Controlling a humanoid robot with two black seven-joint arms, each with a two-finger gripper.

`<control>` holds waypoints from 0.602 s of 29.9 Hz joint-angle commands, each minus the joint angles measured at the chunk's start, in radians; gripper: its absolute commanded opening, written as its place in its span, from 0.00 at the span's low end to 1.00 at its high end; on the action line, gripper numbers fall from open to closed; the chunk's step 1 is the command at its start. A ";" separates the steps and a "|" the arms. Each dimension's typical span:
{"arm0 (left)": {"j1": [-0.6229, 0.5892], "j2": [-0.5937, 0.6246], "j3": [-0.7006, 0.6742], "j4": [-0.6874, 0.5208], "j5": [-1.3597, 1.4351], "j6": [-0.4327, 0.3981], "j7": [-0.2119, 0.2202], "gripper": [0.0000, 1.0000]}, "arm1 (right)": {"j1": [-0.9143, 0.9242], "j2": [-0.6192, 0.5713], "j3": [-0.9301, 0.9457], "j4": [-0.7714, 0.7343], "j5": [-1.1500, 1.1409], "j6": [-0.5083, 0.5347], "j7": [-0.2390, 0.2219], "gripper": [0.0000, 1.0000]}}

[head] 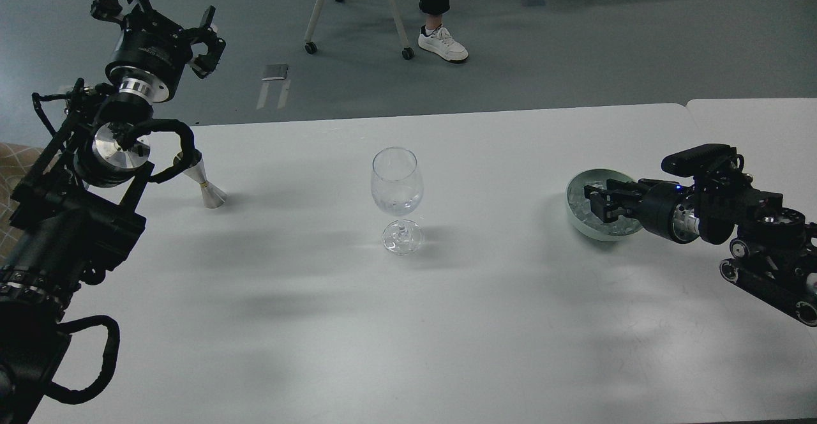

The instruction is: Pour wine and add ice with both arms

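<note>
A clear wine glass (396,181) stands mid-table with a little clear wine (397,205) in its bottom. A pale green bowl (577,219) at the right holds several clear ice lumps (582,205). My right gripper (598,203) reaches in from the right, its tips over the ice inside the bowl. Its fingers look dark, and the gap between them is unclear. My left gripper (163,12) is raised high at the far left, open and empty. It is above and behind a small metal jigger (207,188) that stands on the table.
The white table (408,322) butts against a second table (753,124) at the back right. Beyond the far edge are a wheeled chair (357,2) and a seated person's leg with a white shoe (442,44). My left arm's cable loop partly covers the jigger's top.
</note>
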 commanded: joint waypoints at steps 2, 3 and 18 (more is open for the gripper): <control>0.001 0.000 0.000 0.000 0.000 0.000 0.000 0.97 | 0.000 0.009 0.000 -0.005 0.000 0.000 0.000 0.46; 0.001 0.000 0.000 0.000 0.000 0.000 0.000 0.97 | 0.000 0.011 0.000 -0.006 0.000 0.000 -0.001 0.45; 0.001 -0.002 0.000 0.017 0.000 0.000 0.000 0.97 | 0.004 0.043 0.000 -0.066 0.003 -0.002 -0.001 0.30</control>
